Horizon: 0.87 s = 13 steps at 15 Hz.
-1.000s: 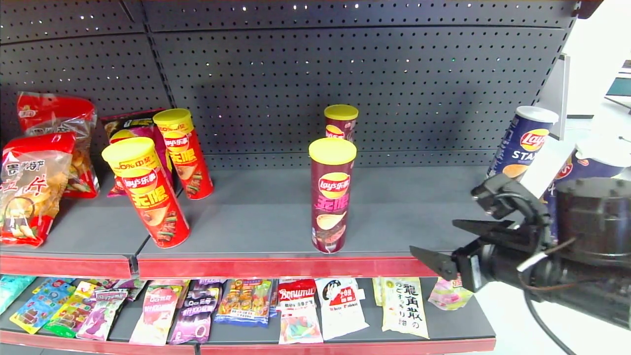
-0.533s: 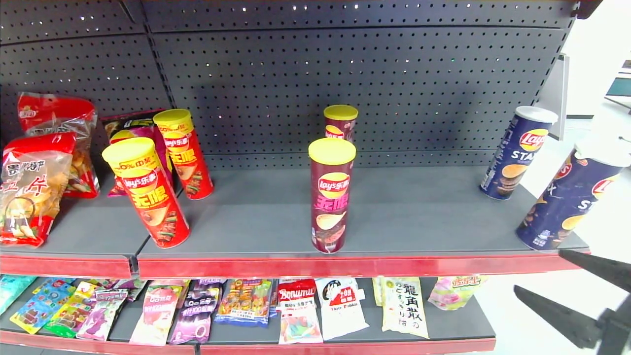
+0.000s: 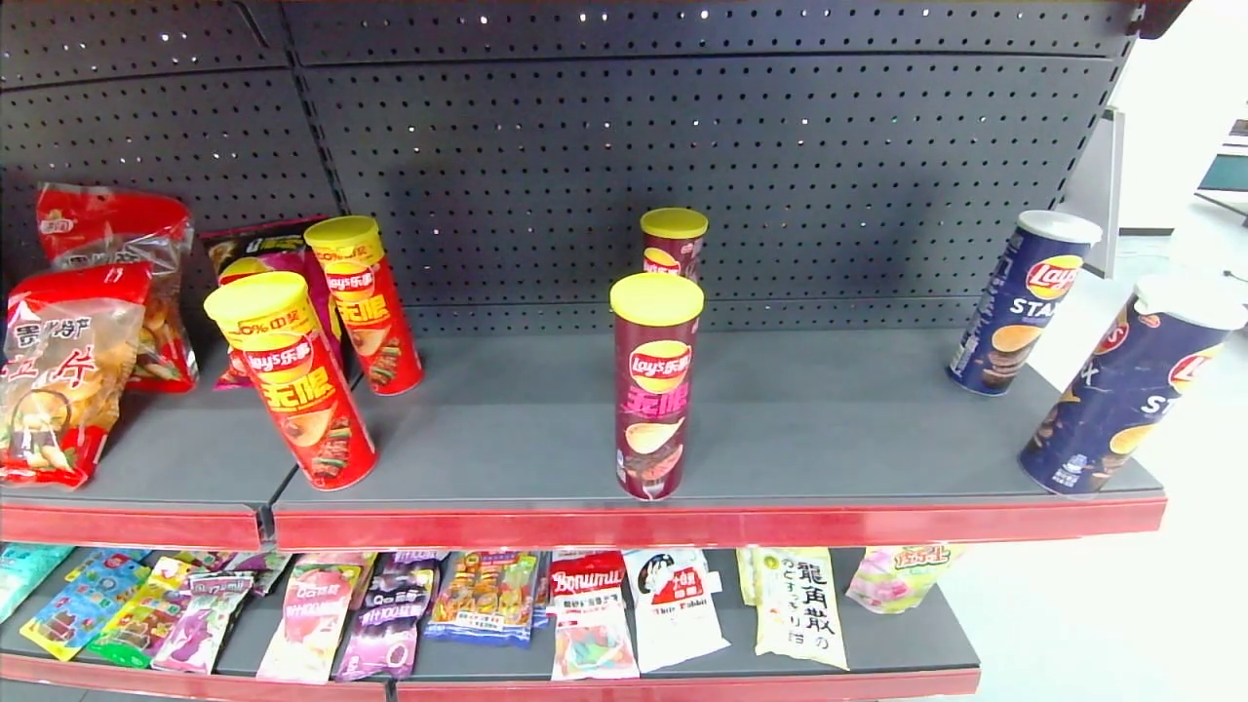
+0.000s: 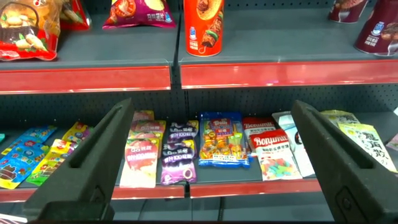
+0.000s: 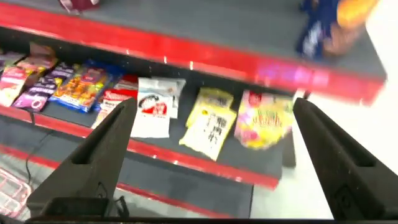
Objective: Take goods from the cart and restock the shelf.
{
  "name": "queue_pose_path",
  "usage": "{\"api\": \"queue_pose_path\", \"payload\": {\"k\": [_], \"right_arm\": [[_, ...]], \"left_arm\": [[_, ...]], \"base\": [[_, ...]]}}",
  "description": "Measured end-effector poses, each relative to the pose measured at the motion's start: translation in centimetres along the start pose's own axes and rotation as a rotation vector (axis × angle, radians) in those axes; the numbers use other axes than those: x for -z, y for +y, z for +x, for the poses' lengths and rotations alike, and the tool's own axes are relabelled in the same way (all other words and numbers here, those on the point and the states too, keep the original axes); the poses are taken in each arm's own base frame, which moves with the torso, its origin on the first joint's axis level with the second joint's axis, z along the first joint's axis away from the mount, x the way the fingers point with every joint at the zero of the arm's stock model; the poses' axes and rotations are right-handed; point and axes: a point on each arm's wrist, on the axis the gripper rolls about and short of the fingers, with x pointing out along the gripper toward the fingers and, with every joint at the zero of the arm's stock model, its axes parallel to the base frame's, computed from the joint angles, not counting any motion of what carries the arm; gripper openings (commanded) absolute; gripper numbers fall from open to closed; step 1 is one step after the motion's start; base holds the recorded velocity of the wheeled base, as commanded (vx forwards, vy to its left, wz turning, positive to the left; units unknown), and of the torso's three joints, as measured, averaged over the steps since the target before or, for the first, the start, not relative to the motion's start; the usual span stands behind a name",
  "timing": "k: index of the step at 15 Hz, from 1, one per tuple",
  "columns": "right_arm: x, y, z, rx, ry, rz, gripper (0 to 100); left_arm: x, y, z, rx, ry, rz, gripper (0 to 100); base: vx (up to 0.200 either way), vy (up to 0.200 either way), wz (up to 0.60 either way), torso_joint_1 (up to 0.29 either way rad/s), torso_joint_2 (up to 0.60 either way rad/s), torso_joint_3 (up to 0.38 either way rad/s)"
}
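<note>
On the grey upper shelf (image 3: 799,429), two blue chip cans stand at the right end, one at the back (image 3: 1024,302) and one leaning at the front corner (image 3: 1121,390). Two maroon cans (image 3: 655,385) stand mid-shelf and two red cans (image 3: 292,380) left of them. My left gripper (image 4: 211,106) is open and empty, facing the snack packets (image 4: 217,140) on the lower shelf. In the right wrist view my right gripper (image 5: 214,102) is open and empty, below the shelf's red lip (image 5: 205,59), with a blue can (image 5: 329,28) above.
Red snack bags (image 3: 68,361) fill the upper shelf's left end. Flat packets (image 3: 585,609) line the lower shelf. A wide bare stretch of shelf (image 3: 829,390) lies between the maroon and blue cans. White floor (image 3: 1102,624) lies off the shelf's right end.
My right arm has drawn back from the shelf, to the right, out of the head view. The front blue can it covered now stands free.
</note>
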Motion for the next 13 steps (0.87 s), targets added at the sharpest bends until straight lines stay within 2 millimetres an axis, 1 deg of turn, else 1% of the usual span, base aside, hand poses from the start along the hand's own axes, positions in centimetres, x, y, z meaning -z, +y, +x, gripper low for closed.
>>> {"api": "queue_pose_path", "payload": {"k": [2, 4, 6, 9, 13], "right_arm": [[1.0, 0.2, -1.0, 0.060, -0.054, 0.041, 100], [1.2, 0.1, -1.3, 0.144, -0.127, 0.047, 100], [1.5, -0.1, -1.4, 0.253, -0.147, 0.090, 100], [2.0, 0.1, -1.4, 0.207, -0.126, 0.060, 100], [2.1, 0.1, -1.4, 0.206, -0.127, 0.074, 100]], "left_arm": [[0.0, 0.0, 0.0, 0.000, 0.000, 0.000, 100], [0.0, 0.0, 0.0, -0.001, 0.000, 0.000, 100], [0.0, 0.0, 0.0, 0.000, 0.000, 0.000, 100], [0.0, 0.0, 0.0, 0.000, 0.001, 0.000, 100], [0.0, 0.0, 0.0, 0.000, 0.001, 0.000, 100]], "base": [[0.000, 0.000, 0.00, 0.000, 0.00, 0.000], [0.000, 0.000, 0.00, 0.000, 0.00, 0.000], [0.000, 0.000, 0.00, 0.000, 0.00, 0.000], [0.000, 0.000, 0.00, 0.000, 0.00, 0.000], [0.000, 0.000, 0.00, 0.000, 0.00, 0.000]]}}
